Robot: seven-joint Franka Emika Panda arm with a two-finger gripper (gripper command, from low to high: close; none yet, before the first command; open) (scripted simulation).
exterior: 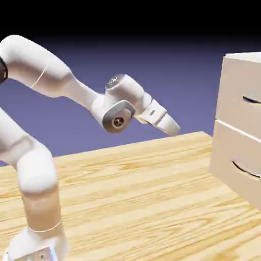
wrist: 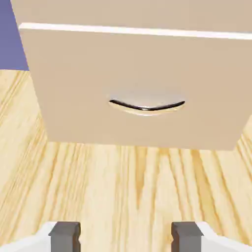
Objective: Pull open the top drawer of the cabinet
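Observation:
The pale beige cabinet (exterior: 239,137) stands at the exterior view's right edge, with two stacked drawer fronts. The top drawer (exterior: 235,97) is flush and carries a thin dark handle (exterior: 251,100). My gripper (exterior: 173,127) hangs in the air well to the left of the cabinet, pointing down and towards it, touching nothing. In the hand view my gripper (wrist: 125,238) is open, its grey fingertips (wrist: 64,236) far apart with only table between them. That view faces the lower drawer (wrist: 98,69) and its curved handle (wrist: 146,105). Only the top drawer's bottom strip (wrist: 138,12) shows there.
A wooden table (exterior: 142,193) stretches between my arm's base and the cabinet. The lower drawer's handle (exterior: 246,171) sits beneath the top one. A blue-violet backdrop lies behind.

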